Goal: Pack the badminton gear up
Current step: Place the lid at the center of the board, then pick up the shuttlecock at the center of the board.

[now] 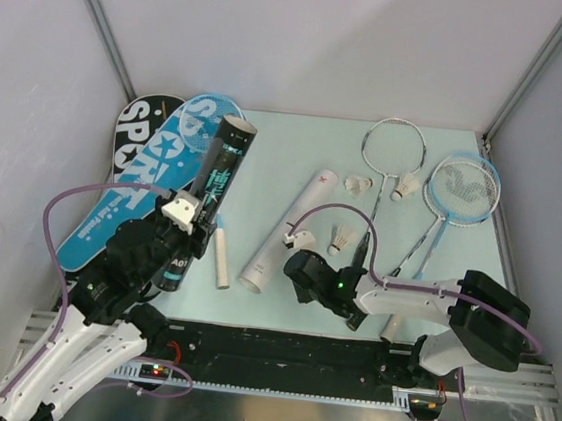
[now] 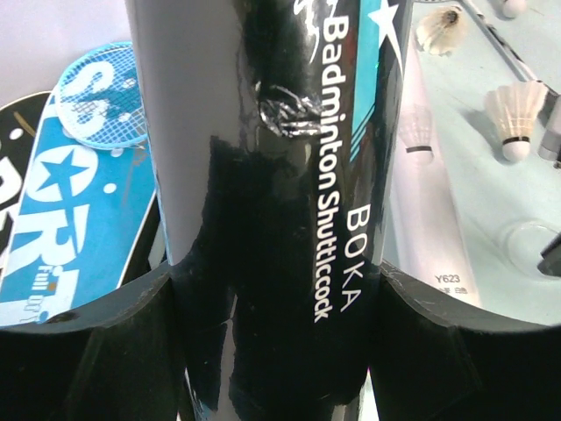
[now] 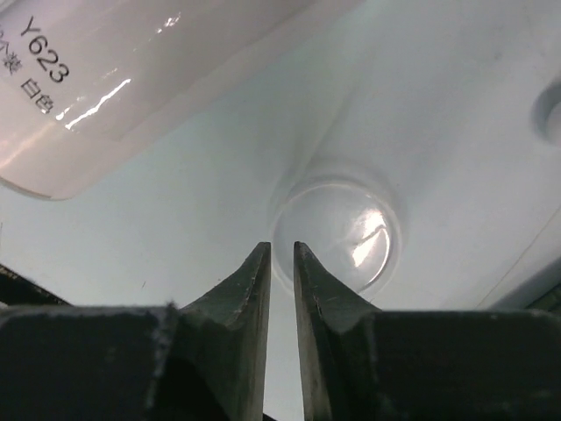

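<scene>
Glossy black cylindrical tube, teal-and-white print, pinched at near left by left gripper, matte right gripper tapered fingers a slit apart, pinching nothing, over clear round cap, smooth white tube just left, bare pale table farther back

**Bright, Diffuse Light; Glare Up Close**

Bright and even from overhead across the pale table; only faint, short shadows beside the silver racket. Sharp from edge to edge in the top view. Streaky white reflections down the glossy black tube at the left wrist, lower corners sunk in black. Softer and hazy at the right wrist: hot glints on the white tube and the clear round cap.
</scene>
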